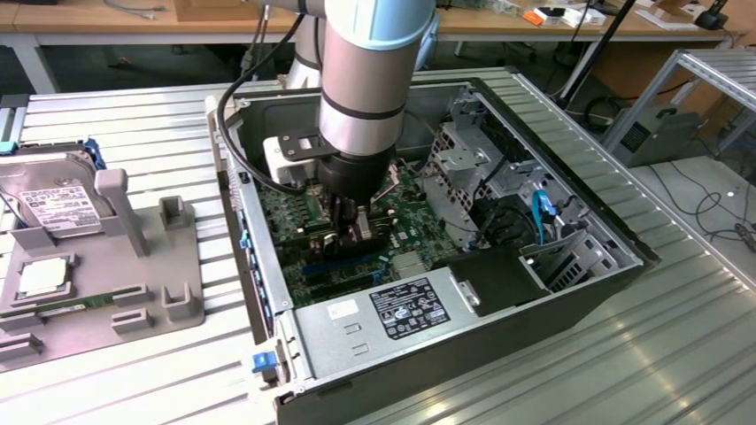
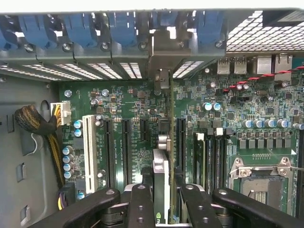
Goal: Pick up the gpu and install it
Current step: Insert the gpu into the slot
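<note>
we see the gripper (image 2: 161, 202) clamped on the gpu (image 2: 161, 156), its black fingers (image 2: 140, 204) pressing either face of the thin card, which stands on edge over the green motherboard (image 2: 266, 109); the card's pale metal bracket (image 2: 164, 59) reaches up to the row of blue slot clips (image 2: 123, 28) at the rear of the case; on the card's edge near the fingers a small green mark shows, too cramped for us to read.

in the exterior view the gripper (image 1: 345, 226) hangs low inside the open computer case (image 1: 614, 283), near the middle of the board, the grey arm (image 1: 372, 80) rising from it toward 12 o'clock; at about 5 o'clock from the gripper lies the silver power supply (image 1: 354, 319) with a black label (image 1: 408, 310) carrying white print and marks we cannot make out, and a small white sticker beside it.

on the motherboard we find a white slot (image 2: 89, 147) and black slots (image 2: 126, 147) beside the card, and an empty cpu socket (image 2: 259, 183) further off; tiny white lettering runs along the slots, unreadable.

at 9 o'clock from the case, well apart, a grey fixture (image 1: 101, 266) holds a hard drive (image 1: 53, 199) with a white label whose text is illegible, and a cpu (image 1: 42, 279).
</note>
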